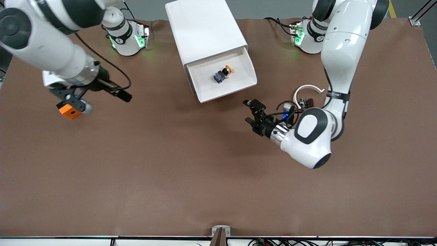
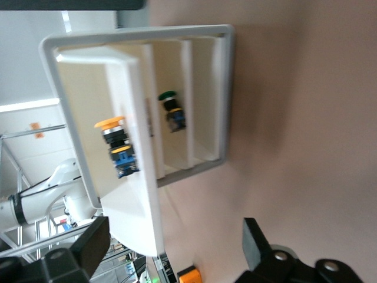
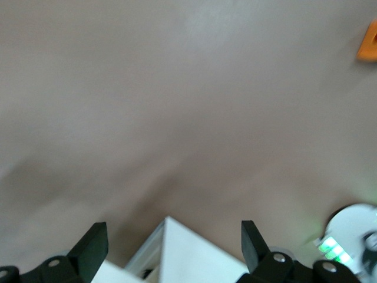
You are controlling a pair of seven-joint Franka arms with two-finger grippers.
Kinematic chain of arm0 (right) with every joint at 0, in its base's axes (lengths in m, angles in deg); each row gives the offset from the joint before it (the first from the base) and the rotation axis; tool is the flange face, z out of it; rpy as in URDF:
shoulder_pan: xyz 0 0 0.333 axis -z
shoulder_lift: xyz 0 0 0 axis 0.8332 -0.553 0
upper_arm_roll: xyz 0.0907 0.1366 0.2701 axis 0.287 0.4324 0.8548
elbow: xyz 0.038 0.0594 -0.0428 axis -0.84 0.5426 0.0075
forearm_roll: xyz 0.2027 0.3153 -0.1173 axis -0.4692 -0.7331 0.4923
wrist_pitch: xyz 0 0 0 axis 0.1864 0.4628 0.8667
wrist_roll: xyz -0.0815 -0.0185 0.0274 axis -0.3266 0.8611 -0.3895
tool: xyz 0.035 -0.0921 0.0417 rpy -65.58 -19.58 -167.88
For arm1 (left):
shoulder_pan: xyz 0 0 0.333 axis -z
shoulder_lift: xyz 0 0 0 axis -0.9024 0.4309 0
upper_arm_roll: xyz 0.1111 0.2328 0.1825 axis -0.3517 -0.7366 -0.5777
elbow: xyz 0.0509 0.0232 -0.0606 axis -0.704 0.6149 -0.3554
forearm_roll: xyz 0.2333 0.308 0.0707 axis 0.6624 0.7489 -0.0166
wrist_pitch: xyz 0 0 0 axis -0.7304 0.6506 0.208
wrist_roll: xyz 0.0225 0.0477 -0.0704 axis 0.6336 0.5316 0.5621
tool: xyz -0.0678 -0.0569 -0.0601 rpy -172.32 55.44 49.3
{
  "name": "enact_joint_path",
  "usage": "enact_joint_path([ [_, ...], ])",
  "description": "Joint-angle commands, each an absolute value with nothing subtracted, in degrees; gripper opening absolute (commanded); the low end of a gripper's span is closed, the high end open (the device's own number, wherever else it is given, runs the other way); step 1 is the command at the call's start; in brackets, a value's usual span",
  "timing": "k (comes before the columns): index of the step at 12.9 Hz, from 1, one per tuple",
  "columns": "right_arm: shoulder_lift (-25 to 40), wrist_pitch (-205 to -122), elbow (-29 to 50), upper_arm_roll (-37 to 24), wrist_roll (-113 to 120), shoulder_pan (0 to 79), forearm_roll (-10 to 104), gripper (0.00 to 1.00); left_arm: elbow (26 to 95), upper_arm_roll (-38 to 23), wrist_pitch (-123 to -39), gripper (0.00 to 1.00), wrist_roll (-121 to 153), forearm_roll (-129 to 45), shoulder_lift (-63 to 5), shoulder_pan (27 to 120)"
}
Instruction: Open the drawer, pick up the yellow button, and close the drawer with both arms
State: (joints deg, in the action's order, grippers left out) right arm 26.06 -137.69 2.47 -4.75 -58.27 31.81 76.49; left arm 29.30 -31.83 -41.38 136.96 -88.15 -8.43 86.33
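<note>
**Drawer open, button inside, both grippers empty**

The left gripper [image 1: 250, 111] has its fingers spread apart with nothing between them. It sits well above the table [image 1: 170, 164], just off the drawer's [image 1: 223, 78] open front, toward the left arm's end, with its fingers pointing at the drawer. In the left wrist view the two black fingers [image 2: 256, 244] stand wide apart, framing the drawer front. The left arm [image 1: 341, 54] bends down from its base and folds back toward the drawer.

The right gripper [image 1: 119, 93] is also spread wide and holds nothing; the right wrist view shows its fingers [image 3: 94, 244] well apart over bare table, with a white corner of the cabinet [image 3: 194, 256] between them. It hangs over the table well away from the drawer, toward the right arm's end. An orange cube [image 1: 69, 110] with a black hole shows below the right wrist in the front view, also well apart from the drawer.

The drawer is pulled out of the white cabinet [image 1: 205, 29]. The button [image 1: 222, 74] lies on its side on the drawer floor, about in the middle, its orange cap pointing toward the drawer's right side. In the left wrist view the button [image 2: 118, 147] lies in the pulled-out drawer, and a second small part with a green cap [image 2: 172, 111] sits in another compartment of the cabinet beside it.

A white curved piece [image 1: 309, 89] lies on the table next to the left arm, near the drawer's corner.
</note>
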Motion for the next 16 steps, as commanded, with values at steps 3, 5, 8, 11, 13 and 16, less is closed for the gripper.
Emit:
enact_joint_path([
  [3,25.99,-143.46,4.21,-5.49,-80.19,18.4,75.85,1.0,28.22,-39.33,-41.2,1.0,119.21,-86.71,-11.38,87.06],
  [5,25.47,-147.51,7.21,-5.57,-85.04,12.51,77.51,1.0,28.22,-39.87,-42.16,1.0,109.28,-79.45,-12.7,87.5],
  [8,20.91,-149.54,7.74,-5.57,-88.74,6.79,79.98,1.0,28.31,-39.87,-45.41,1.0,100.22,-69.16,-14.63,88.73],
  [11,17.04,-154.02,7.48,-5.57,-94.09,3.88,80.07,1.0,28.48,-39.87,-48.5,1.0,91.25,-60.7,-16.74,88.74],
  [13,15.45,-155.43,7.48,-5.57,-94.72,2.21,80.16,1.0,28.57,-39.43,-48.68,1.0,87.9,-57.02,-17.62,88.82],
  [16,14.04,-157.46,7.3,-5.57,-95.6,1.15,80.16,1.0,28.75,-39.34,-48.68,1.0,85.61,-53.5,-18.24,89.96],
])
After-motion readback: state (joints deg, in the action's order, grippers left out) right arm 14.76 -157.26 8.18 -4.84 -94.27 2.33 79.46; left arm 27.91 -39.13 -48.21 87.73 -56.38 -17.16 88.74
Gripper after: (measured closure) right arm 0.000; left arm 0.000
